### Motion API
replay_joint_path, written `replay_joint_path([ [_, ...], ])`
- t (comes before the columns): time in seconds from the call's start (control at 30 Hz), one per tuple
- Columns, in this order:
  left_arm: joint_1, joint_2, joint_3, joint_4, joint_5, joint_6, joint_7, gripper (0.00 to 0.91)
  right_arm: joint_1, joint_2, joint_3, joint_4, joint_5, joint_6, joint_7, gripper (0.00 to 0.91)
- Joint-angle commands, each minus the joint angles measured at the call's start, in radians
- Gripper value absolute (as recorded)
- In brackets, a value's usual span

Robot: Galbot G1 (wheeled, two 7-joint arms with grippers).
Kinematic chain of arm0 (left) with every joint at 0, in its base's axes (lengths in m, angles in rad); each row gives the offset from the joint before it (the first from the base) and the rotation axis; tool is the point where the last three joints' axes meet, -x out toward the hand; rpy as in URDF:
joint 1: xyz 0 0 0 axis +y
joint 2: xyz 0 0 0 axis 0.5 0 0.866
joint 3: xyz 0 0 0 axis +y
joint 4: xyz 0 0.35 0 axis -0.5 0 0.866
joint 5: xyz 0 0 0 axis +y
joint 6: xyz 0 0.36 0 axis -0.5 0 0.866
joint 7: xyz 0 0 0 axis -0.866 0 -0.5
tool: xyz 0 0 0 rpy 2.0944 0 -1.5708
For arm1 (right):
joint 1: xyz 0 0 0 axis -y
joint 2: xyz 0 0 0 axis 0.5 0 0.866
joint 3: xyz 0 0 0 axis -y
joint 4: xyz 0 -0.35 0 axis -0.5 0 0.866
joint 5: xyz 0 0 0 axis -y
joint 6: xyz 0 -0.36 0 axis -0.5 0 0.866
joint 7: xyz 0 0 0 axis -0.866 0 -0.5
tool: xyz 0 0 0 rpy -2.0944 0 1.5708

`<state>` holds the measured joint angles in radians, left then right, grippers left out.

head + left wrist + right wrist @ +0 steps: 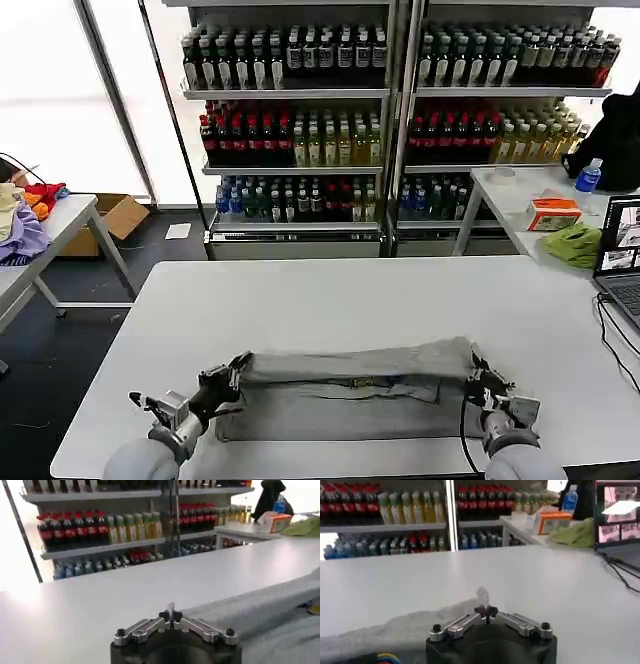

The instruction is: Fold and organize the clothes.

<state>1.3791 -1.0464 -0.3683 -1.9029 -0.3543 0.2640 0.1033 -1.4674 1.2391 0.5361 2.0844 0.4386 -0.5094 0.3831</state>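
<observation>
The grey T-shirt point(350, 390) lies half-folded along the white table's point(330, 295) near edge. The left gripper point(237, 372) pinches its left end, the right gripper point(478, 372) its right end, both clamped on fabric. Behind, shelves point(290, 93) hold rows of bottles point(285, 140).

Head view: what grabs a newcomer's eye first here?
The grey T-shirt stretched across the near edge of the white table, its far edge rolled up into a long ridge. The left claw pinches one end of that ridge and the right claw the other, both shut on the cloth. Behind, shelves of bottled drinks fill the back wall.
</observation>
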Motion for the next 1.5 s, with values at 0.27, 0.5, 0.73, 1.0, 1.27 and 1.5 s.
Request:
replay_joint_path([
  [0.27,0.043,-0.030,-0.001,0.033,0.044,-0.017,0.009,0.403,-0.050,0.013,-0.043,-0.053,-0.106,0.050,-0.013,0.000],
  [0.5,0.052,-0.040,-0.015,-0.010,0.059,-0.007,-0.005,0.907,-0.040,0.021,-0.051,-0.094,-0.126,0.058,-0.005,0.907],
  [0.73,0.075,-0.060,-0.032,-0.113,0.051,0.011,-0.021,0.907,-0.060,0.017,0.000,-0.013,-0.142,0.068,-0.004,0.907],
  [1.0,0.091,-0.133,-0.080,-0.141,0.025,0.068,-0.091,0.907,-0.077,0.002,0.105,0.199,-0.085,0.063,0.020,0.907],
  [1.27,0.101,-0.244,-0.101,-0.097,0.014,0.097,-0.135,0.907,-0.060,0.002,0.095,0.232,-0.084,0.060,0.021,0.907],
  [1.5,0.120,-0.275,-0.101,-0.062,0.029,0.081,-0.131,0.907,-0.062,-0.005,0.090,0.231,-0.076,0.061,0.024,0.907],
])
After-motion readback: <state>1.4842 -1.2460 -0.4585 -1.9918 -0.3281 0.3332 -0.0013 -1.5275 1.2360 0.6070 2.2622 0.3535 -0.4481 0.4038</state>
